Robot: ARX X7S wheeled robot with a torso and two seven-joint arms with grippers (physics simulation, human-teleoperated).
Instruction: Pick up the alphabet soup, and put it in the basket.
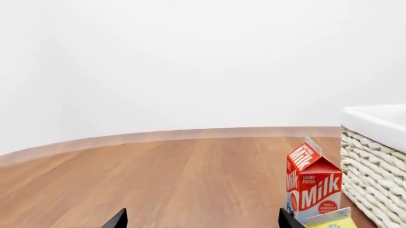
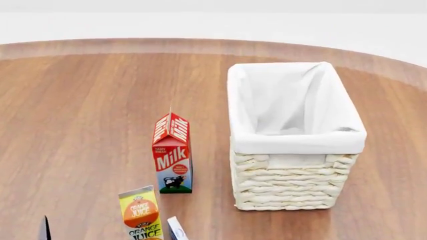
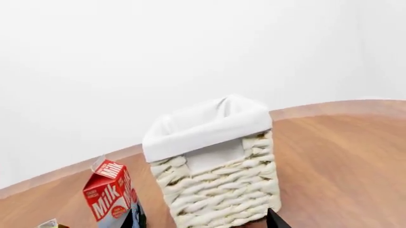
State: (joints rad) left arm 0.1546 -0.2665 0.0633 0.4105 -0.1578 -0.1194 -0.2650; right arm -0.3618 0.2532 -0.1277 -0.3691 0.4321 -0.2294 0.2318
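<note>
Orange juice (image 2: 141, 214) stands nearest to me, at the near edge of the head view. It is a tall carton with a yellow and orange front, and its bottom is cut off. Just to its right a small white corner of some other thing (image 2: 177, 228) pokes up. I cannot tell what it is. At the near left a thin dark tip (image 2: 45, 228) sticks up. It may be part of my left arm, but I cannot be sure.

A little farther back stands the milk (image 2: 173, 153). It is a red and white carton, and it stands up straight. It is just left of the basket (image 2: 287, 187) but does not touch it.

My basket is big and woven, cream in color, with a white cloth folded over its rim. It sits on the brown wood table (image 2: 80, 120), right of the milk. From the head view I can see only cloth inside it.

I cannot see the soup in any of my views.

My left gripper (image 1: 201, 219) shows two dark tips with a wide gap, so those jaws are spread apart with nothing between them. My right gripper (image 3: 201, 219) also shows two dark tips set wide apart, with the basket seen beyond the gap. Neither one touches a thing.
</note>
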